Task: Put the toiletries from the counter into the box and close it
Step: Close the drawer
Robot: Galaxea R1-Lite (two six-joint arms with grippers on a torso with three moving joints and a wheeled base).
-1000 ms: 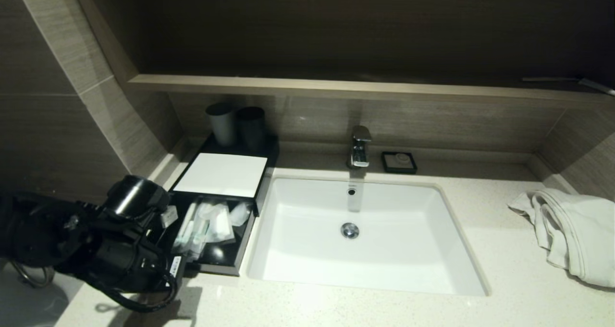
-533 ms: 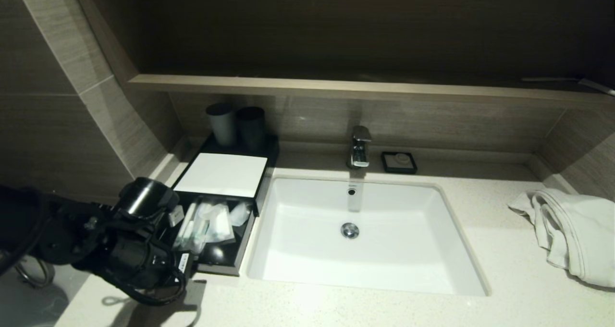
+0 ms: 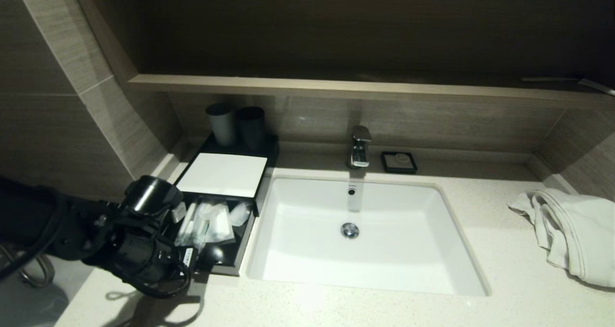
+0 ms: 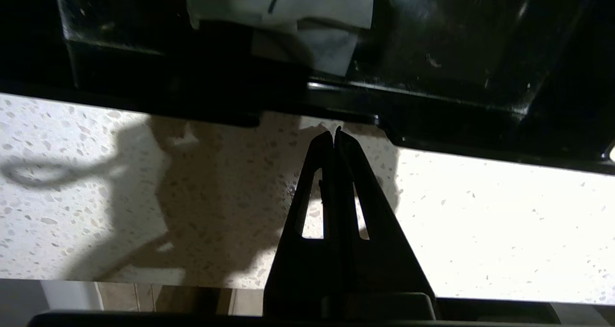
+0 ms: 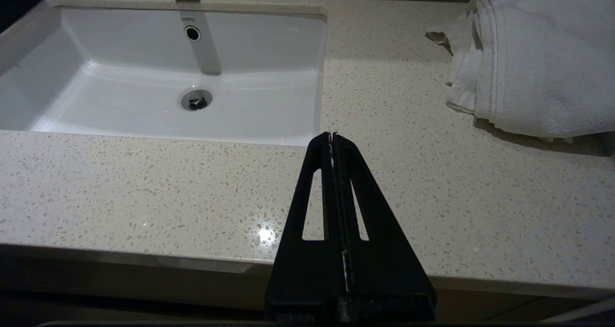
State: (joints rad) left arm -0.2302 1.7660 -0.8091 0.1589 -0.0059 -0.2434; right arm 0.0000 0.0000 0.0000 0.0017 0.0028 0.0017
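Box (image 3: 240, 240) sits just left of the sink (image 3: 461, 250), toiletries (image 3: 206, 224) inside. Left gripper (image 4: 334, 134) pinched closed, empty, at box's near edge. Sliding drawer looks light, rigid, glossy; push the front wall. Right gripper (image 5: 332, 136) closed, empty, near sink.

Hidden and cut-off parts at the left end of the counter

In the head view the left arm (image 3: 125, 240) covers the near left corner of the box (image 3: 226, 264), hiding the left gripper's fingertips. The packets (image 3: 206, 221) inside are too small to identify. At the right edge the towel (image 3: 571, 233) is cut off. The right arm is out of the head view.
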